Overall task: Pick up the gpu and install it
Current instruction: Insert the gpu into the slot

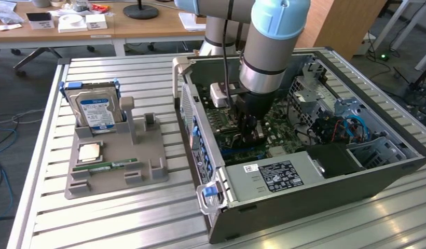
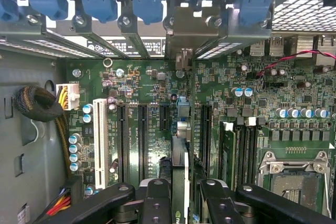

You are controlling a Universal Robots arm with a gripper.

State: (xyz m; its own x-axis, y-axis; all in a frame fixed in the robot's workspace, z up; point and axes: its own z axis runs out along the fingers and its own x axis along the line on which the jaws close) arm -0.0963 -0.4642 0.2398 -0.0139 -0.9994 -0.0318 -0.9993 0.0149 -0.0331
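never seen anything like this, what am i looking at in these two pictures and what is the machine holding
The machine is a robot arm with its gripper down inside an open computer case on a slatted metal table. One picture comes from a camera off the arm; the other looks from the arm's wrist at the green main board. There the fingers pinch a thin card, the gpu, edge-on over the board. Beside the case, a grey holder carries a hard drive, a chip and a memory stick.
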